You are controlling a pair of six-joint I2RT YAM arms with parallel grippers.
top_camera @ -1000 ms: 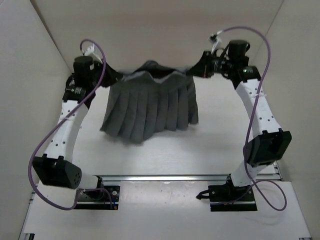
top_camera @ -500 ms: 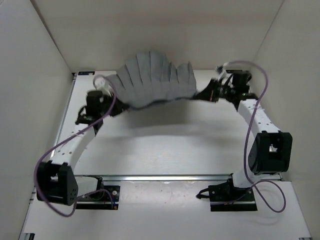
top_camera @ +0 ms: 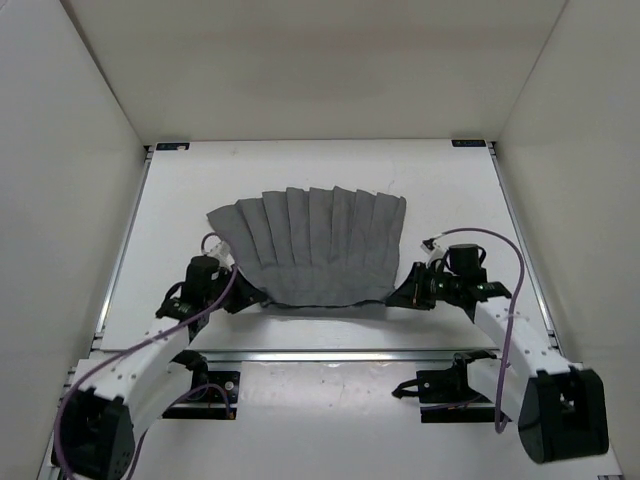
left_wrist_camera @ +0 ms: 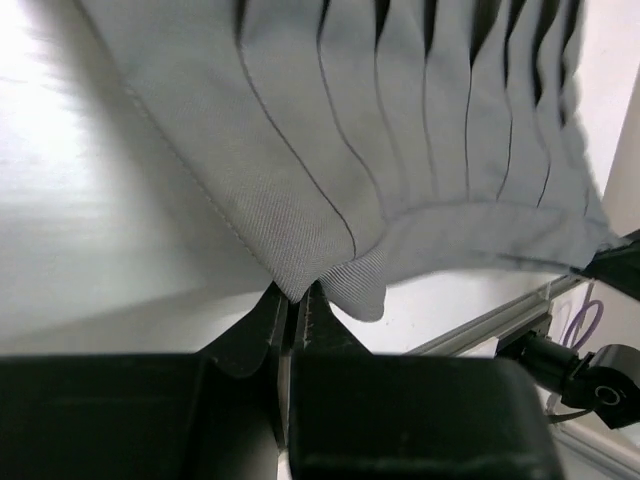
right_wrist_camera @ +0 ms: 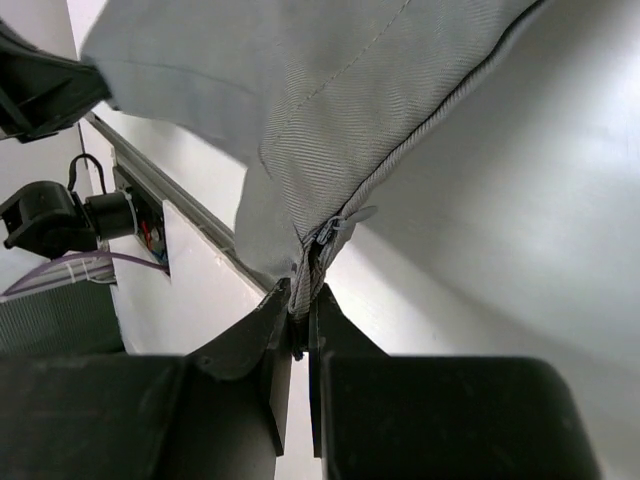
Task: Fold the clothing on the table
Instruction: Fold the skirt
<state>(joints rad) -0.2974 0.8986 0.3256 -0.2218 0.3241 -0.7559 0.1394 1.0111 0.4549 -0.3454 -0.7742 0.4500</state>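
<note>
Grey pleated skirt lies spread on the white table, its near corners pinched by the left end effector and right end effector.

We see a mid-grey pleated skirt spread flat and fan-shaped on the white table, about centred left to right, in the near half. Its narrow waistband lies along the near side and the wider hem on the far side, with pleats running near to far. We spot a small zip pull at the right waistband corner.
</note>
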